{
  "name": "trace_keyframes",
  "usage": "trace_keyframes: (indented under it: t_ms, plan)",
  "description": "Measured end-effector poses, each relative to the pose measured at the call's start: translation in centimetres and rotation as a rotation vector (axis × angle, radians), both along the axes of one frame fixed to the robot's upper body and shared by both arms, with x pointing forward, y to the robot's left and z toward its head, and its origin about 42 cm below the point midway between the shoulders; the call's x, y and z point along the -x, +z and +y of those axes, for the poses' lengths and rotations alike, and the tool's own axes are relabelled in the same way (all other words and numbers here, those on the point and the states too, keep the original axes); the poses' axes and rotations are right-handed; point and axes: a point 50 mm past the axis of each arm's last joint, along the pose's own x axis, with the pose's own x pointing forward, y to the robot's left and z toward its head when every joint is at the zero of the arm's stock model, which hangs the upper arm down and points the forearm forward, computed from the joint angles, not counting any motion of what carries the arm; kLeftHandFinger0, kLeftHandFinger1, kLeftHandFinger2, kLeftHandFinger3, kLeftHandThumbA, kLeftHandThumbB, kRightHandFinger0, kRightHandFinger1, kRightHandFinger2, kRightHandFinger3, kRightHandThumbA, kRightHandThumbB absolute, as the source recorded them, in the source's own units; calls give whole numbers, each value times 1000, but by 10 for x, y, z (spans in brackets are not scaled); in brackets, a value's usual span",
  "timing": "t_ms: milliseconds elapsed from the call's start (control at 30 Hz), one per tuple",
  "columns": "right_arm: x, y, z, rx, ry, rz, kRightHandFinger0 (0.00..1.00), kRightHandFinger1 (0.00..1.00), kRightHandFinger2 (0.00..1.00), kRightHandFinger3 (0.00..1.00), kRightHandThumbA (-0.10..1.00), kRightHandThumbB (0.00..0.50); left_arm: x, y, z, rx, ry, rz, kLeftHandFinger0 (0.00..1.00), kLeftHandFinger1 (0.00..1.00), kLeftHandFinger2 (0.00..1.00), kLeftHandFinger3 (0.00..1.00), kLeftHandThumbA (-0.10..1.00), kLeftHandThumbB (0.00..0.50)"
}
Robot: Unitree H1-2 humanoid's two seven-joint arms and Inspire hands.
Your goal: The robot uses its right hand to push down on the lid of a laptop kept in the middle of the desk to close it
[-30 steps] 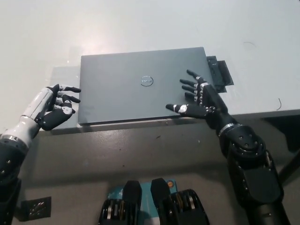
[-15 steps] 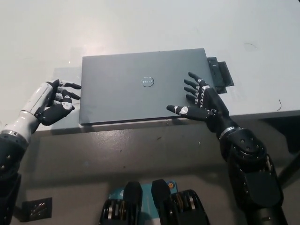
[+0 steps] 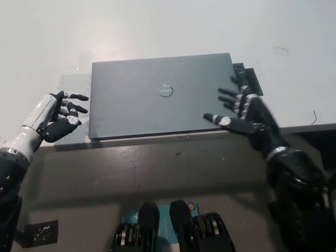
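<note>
Right hand [image 3: 247, 113] covers laptop [image 3: 157, 94] right edge and part of black block [image 3: 251, 80] behind. Lid logo [image 3: 165, 91] illegible.

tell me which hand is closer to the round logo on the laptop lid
Right. The black right hand is open over the lid's right part, a short way from the logo. The white left hand sits open beyond the laptop's left edge.
</note>
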Motion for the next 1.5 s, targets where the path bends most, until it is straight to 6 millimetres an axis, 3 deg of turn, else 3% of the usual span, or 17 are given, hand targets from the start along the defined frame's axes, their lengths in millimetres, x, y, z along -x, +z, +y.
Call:
trace_keyframes:
  t_ms: [133,233,400,500,600,667,733,933,967,1033,1500]
  plan:
    - [23,27,-31,-3,-32,-119,974,858,826,1000,1000,318,1,-1,3,7,7,2,356,431,545,680,-99,2]
    - [45,33,-59,-10,-82,-169,964,864,844,1000,1000,289,3,-3,7,17,19,5,363,434,547,677,-100,0]
    - [76,11,-97,-32,-179,-118,1000,933,889,1000,1000,305,5,-5,9,29,27,10,371,432,540,681,-100,0]
    - [91,-6,-115,-45,-235,-67,985,885,862,1000,1000,322,5,-6,8,29,25,11,361,417,526,675,-100,0]
    - [105,-24,-130,-56,-286,-15,977,886,869,1000,1000,294,5,-7,8,28,25,11,345,401,505,659,-100,5]
    - [112,-34,-136,-64,-307,9,973,887,871,1000,1000,282,6,-7,8,31,26,11,335,395,497,646,-100,4]
    - [118,-46,-141,-69,-325,46,983,899,873,1000,1000,316,6,-8,7,40,28,11,331,396,495,641,-100,8]
    - [128,-64,-149,-89,-358,88,940,908,903,1000,1000,343,6,-11,1,61,25,13,331,399,515,641,-96,6]
    - [128,-65,-150,-92,-361,88,926,898,901,1000,1000,313,6,-12,1,62,24,13,328,395,505,641,-91,5]
    - [129,-67,-153,-99,-370,88,912,883,884,1000,1000,337,6,-12,1,63,24,13,346,408,512,652,-78,2]
    - [127,-81,-157,-133,-378,130,948,889,895,1000,1000,291,6,-16,0,59,28,16,315,388,503,655,-98,6]
